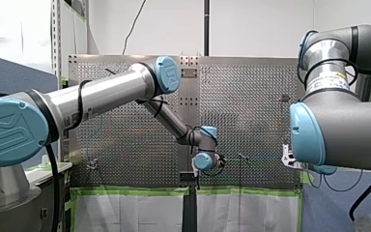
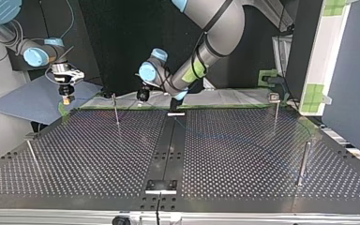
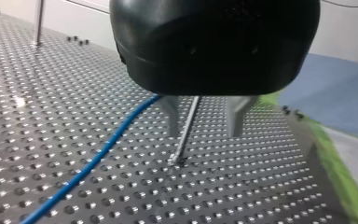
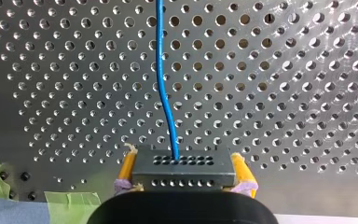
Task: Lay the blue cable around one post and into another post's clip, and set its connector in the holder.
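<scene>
1. The blue cable (image 3: pixel 98 158) runs low over the perforated table (image 3: pixel 51 93), just beside the thin post (image 3: pixel 188 130).
2. Its connector (image 4: pixel 182 170), apart from the post, sits clamped between the yellow pads (image 4: pixel 127 170) of my right gripper (image 4: pixel 184 173).
3. My left gripper (image 3: pixel 205 128) hangs near the post, metal fingers (image 3: pixel 172 119) spread and holding nothing.

Cable (image 3: pixel 98 158): far end hidden behind my left gripper (image 3: pixel 205 134) body, near end cut off at frame edge. Top view: cable too faint to trace. Connector (image 4: pixel 182 171) base hidden by my right gripper (image 4: pixel 183 161).
</scene>
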`<act>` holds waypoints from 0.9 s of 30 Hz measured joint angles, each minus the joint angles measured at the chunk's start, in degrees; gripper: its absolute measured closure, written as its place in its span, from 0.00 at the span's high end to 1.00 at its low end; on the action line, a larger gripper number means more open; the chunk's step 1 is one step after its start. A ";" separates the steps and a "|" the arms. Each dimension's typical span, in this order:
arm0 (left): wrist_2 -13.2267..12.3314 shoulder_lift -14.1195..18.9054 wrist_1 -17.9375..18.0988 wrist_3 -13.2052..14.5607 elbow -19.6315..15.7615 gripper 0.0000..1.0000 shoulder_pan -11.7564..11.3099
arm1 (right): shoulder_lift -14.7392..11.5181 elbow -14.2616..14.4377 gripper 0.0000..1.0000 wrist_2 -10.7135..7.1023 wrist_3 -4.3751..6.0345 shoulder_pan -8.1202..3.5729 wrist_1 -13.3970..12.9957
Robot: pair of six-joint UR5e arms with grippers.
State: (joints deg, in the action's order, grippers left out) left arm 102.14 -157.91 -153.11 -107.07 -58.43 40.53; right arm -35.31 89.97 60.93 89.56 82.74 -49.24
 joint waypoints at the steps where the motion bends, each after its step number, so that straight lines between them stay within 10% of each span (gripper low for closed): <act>1: -0.03 0.00 -0.40 0.31 0.00 1.00 0.09 | 0.00 0.00 0.00 -0.01 0.00 0.00 0.04; 27: -2.57 6.42 -4.30 12.16 -9.59 1.00 3.49 | 0.00 -0.01 0.00 -0.02 0.20 0.03 0.78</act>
State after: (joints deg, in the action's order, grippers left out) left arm 99.57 -151.50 -157.41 -94.91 -68.02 44.01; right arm -35.31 89.97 60.91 89.76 82.77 -48.46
